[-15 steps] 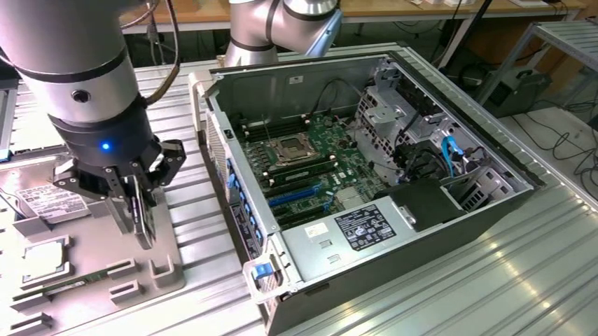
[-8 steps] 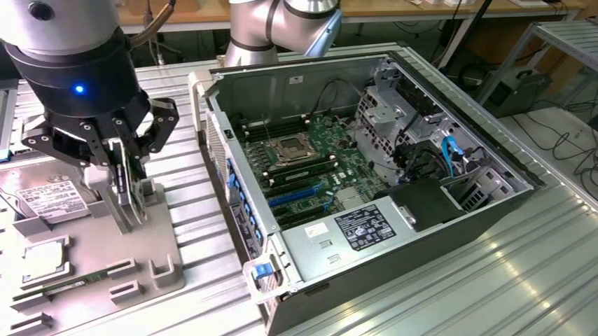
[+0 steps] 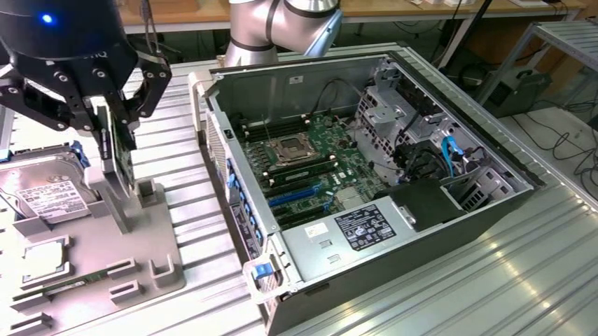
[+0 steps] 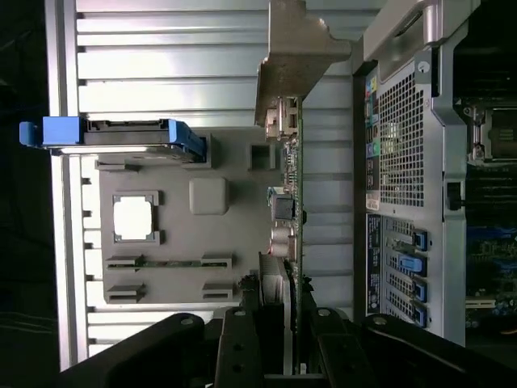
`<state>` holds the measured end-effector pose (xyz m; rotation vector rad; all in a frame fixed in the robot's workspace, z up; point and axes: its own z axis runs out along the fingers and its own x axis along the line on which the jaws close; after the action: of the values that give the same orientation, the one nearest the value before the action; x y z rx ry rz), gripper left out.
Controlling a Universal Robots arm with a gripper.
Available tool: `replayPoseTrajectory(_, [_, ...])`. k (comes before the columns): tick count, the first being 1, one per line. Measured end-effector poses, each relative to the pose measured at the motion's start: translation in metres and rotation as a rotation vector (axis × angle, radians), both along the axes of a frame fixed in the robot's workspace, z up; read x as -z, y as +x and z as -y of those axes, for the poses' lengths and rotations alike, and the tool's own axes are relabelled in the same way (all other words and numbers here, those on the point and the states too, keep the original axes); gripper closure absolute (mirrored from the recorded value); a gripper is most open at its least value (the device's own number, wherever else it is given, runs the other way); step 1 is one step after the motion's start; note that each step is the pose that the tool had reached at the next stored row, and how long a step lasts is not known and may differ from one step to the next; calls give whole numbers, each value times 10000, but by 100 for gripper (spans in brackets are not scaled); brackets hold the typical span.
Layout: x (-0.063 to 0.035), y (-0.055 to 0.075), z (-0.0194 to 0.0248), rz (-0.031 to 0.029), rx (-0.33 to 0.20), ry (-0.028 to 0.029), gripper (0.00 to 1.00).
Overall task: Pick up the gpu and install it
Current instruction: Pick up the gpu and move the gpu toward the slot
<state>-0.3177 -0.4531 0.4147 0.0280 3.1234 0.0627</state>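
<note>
The gpu (image 3: 117,171) is a thin dark card standing on edge over the grey parts holder (image 3: 140,245) at the exterior view's left. My gripper (image 3: 110,115) comes down from above and is shut on the card's upper part. In the wrist view the gpu (image 4: 292,210) appears edge-on, with its pale metal bracket (image 4: 295,48) at the far end and my gripper (image 4: 279,319) clamped on the near end. Its lower edge is level with the holder's posts; I cannot tell whether it still touches them. The open computer case (image 3: 374,175) lies beside it, with the motherboard (image 3: 309,164) and blue slots (image 3: 294,196) exposed.
A silver hard drive (image 3: 42,192) with a white label and blue rails (image 4: 121,133) sits on the holder, next to a square chip (image 4: 133,218) and a slim memory stick (image 4: 170,263). The case's rear panel (image 4: 400,162) stands close to the card. The arm's base (image 3: 271,28) rises behind the case.
</note>
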Motion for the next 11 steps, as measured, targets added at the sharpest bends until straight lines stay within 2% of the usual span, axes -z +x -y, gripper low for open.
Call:
replayPoseTrajectory(1, [-110, 1, 1, 0, 0, 0, 72])
replayPoseTrajectory(2, [-132, 1, 1, 1, 0, 1, 72])
replayPoseTrajectory(3, [-199, 1, 2, 0, 0, 0, 72])
replayPoseTrajectory(11, [-291, 1, 7, 1, 0, 0, 72])
